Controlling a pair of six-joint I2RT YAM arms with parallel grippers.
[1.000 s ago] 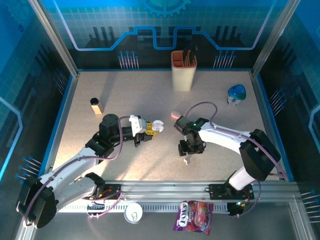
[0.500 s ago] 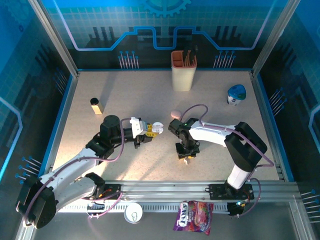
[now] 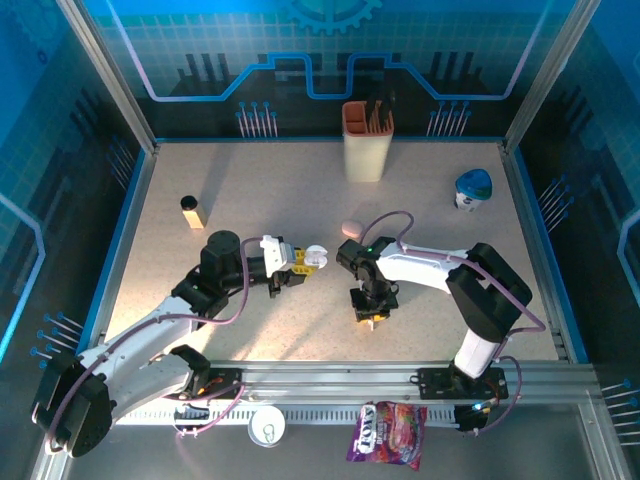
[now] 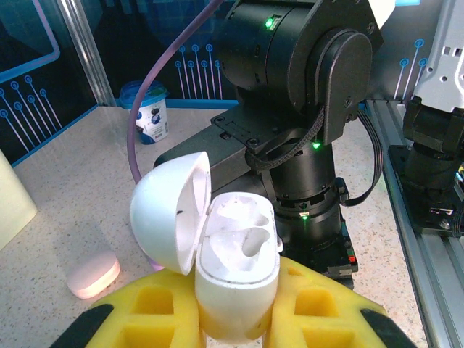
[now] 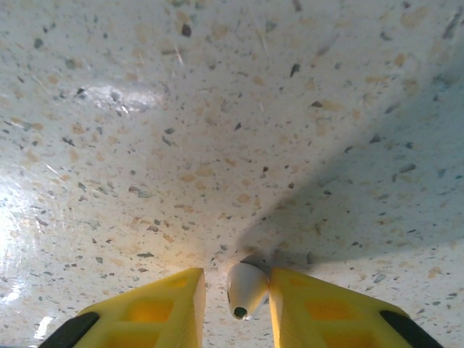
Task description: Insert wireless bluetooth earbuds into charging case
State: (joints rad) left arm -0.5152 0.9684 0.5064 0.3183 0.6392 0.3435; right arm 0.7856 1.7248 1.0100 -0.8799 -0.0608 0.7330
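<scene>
Your left fingers (image 4: pixel 156 308) are clamping the open white charging case (image 4: pixel 235 261); your right fingers (image 5: pixel 319 308) are straddling a white earbud (image 5: pixel 245 288) on the table (image 5: pixel 217 109), slightly parted, one side touching it

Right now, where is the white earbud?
In the right wrist view the earbud stands between the fingers of the right tool, low over the table; from above that is near the table's front edge, in front and to the right of the case in the left tool.
</scene>
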